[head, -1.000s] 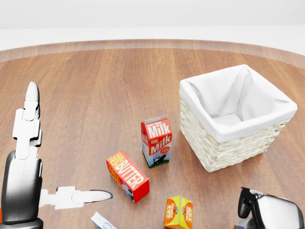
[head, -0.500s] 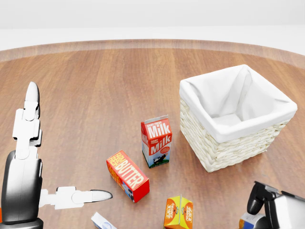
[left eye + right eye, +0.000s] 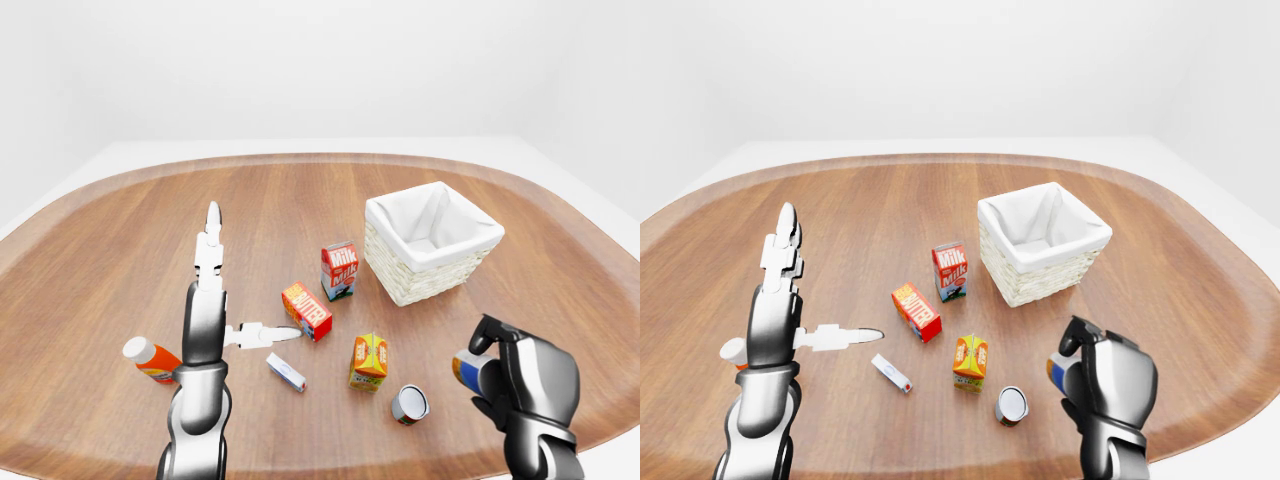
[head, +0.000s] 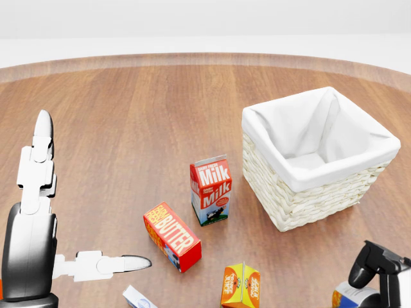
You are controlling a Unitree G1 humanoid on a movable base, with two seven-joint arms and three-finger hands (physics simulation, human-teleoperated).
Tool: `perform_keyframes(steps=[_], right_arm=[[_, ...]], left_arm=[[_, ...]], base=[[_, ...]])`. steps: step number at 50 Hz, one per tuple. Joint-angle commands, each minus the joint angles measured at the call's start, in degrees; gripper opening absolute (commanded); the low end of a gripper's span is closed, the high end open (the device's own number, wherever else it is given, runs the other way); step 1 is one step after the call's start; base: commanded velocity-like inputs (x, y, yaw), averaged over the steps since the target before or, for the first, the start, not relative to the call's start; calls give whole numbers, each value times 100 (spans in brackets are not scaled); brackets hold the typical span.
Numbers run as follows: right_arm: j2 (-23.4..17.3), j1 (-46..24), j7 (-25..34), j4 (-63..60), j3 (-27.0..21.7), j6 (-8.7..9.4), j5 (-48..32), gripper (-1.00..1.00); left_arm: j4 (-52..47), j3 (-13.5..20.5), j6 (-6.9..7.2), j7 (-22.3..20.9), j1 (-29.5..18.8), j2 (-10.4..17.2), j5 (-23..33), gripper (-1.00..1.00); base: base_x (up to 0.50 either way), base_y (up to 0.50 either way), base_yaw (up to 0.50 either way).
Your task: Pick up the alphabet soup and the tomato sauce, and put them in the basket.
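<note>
My right hand [image 3: 488, 362] sits low at the right of the left-eye view, shut on a can with a blue, white and orange label [image 3: 465, 368], which I take for the alphabet soup. In the head view only its corner [image 4: 350, 299] shows under the dark fingers [image 4: 376, 262]. A second can [image 3: 410, 403], reddish with a silver lid, stands upright left of that hand; it looks like the tomato sauce. The white-lined wicker basket [image 3: 398, 282] stands above and left of the hand. My left hand [image 3: 240, 290] is open, fingers pointing up, holding nothing.
On the wooden table [image 3: 110, 260] stand a milk carton [image 3: 339, 270], a red butter box [image 3: 307, 311] and an orange juice carton [image 3: 369, 361]. A small white box [image 3: 286, 372] and an orange bottle [image 3: 150, 358] lie near my left arm.
In the head view my right hand has slid right and slightly up, carrying the can. The left hand and the table's things have not moved.
</note>
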Motion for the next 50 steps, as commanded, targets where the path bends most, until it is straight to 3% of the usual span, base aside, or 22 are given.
perform_keyframes(steps=[1, 19, 32, 50], right_arm=[[275, 193, -1, -683, -142, 0, 14, -100], [660, 157, 479, -1550, -171, 0, 300, -100], [406, -347, 821, -1785, 22, 0, 492, -100], [178, -1138, 1570, -2454, 676, 0, 477, -100]], left_arm=[[-20, -3, 0, 6, 7, -1, 16, 100], [-25, 20, 0, -6, 2, -5, -28, 100], [-13, 5, 0, -10, 10, 1, -17, 100], [-1, 2, 0, -20, 15, 2, -25, 100]], base=[[0, 0, 0], [0, 0, 0], [0, 0, 0], [0, 0, 0]])
